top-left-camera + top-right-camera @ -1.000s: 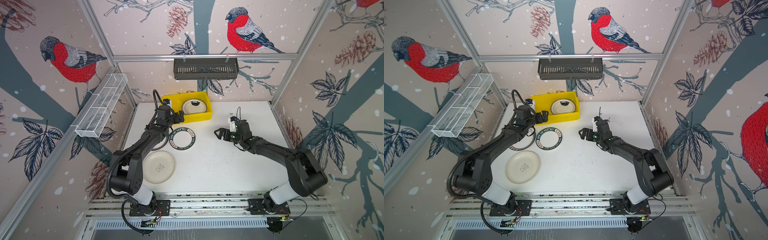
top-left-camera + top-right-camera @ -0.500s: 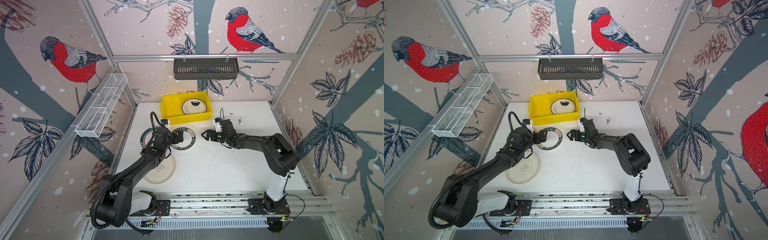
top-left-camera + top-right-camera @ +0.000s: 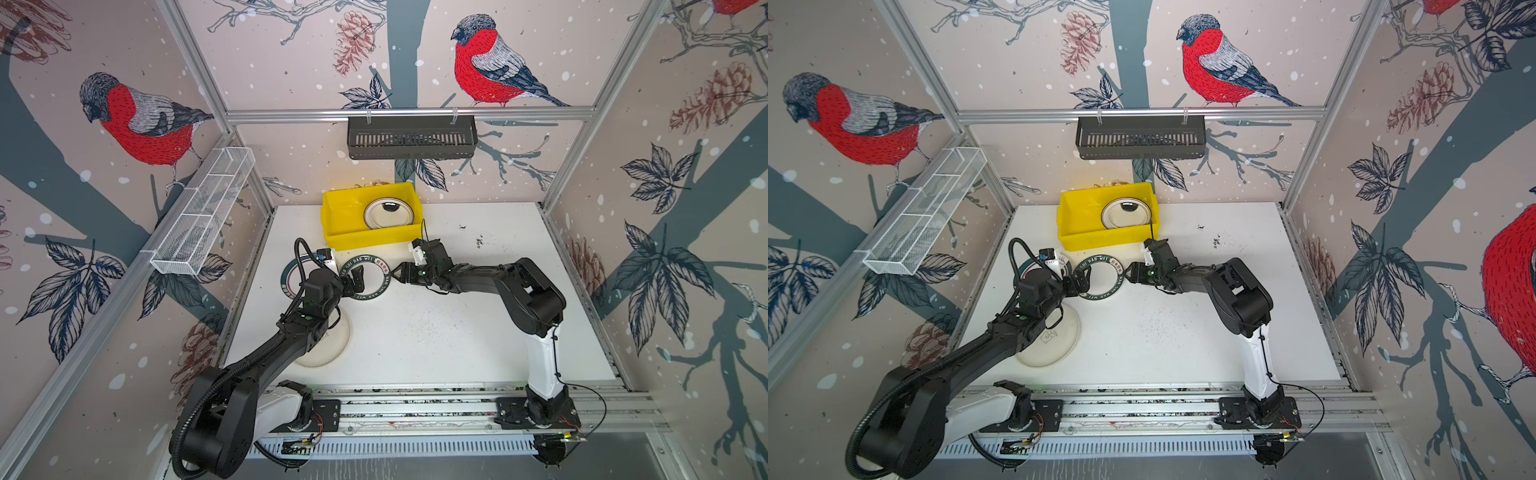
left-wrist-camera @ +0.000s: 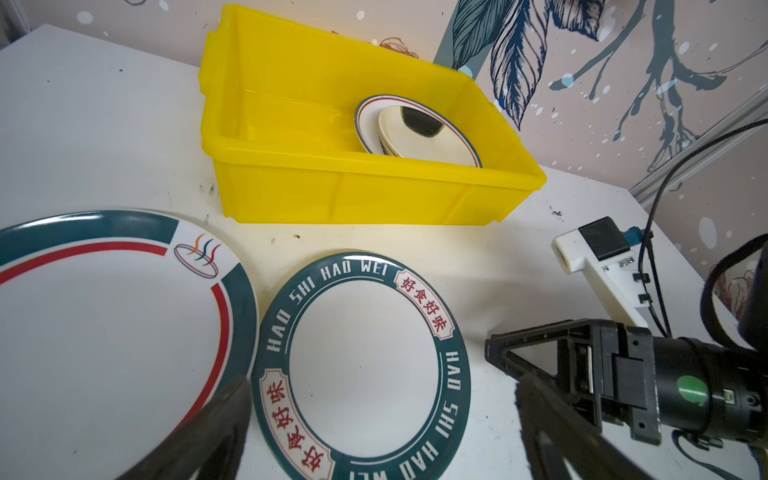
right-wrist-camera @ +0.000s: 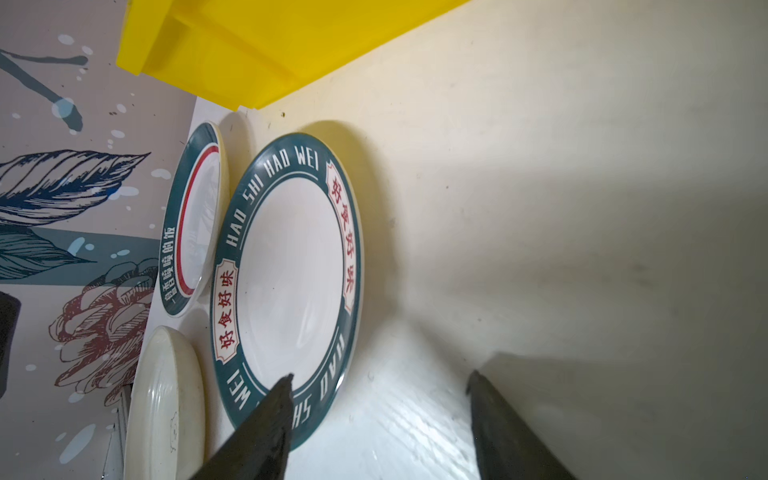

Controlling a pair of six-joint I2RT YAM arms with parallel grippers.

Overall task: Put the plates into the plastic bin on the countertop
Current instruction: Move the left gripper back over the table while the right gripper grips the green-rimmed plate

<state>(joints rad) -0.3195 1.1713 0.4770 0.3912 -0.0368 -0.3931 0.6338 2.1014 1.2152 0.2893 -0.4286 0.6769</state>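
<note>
Plates (image 4: pixel 419 137), two nested, sit inside yellow bin (image 4: pixel 353 195) beyond both end effectors; left end effector (image 3: pixel 357 277) and right end effector (image 5: pixel 380 376) spread at opposite edges of lettered plate (image 4: pixel 361 365).

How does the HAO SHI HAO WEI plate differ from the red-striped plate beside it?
The HAO SHI HAO WEI plate has white letters and red characters on green; the red-striped plate has a green band with a white logo patch and red line. The left gripper and right gripper are at the lettered plate, not the striped one. Both plates lie flat on the countertop, outside the yellow bin.
</note>
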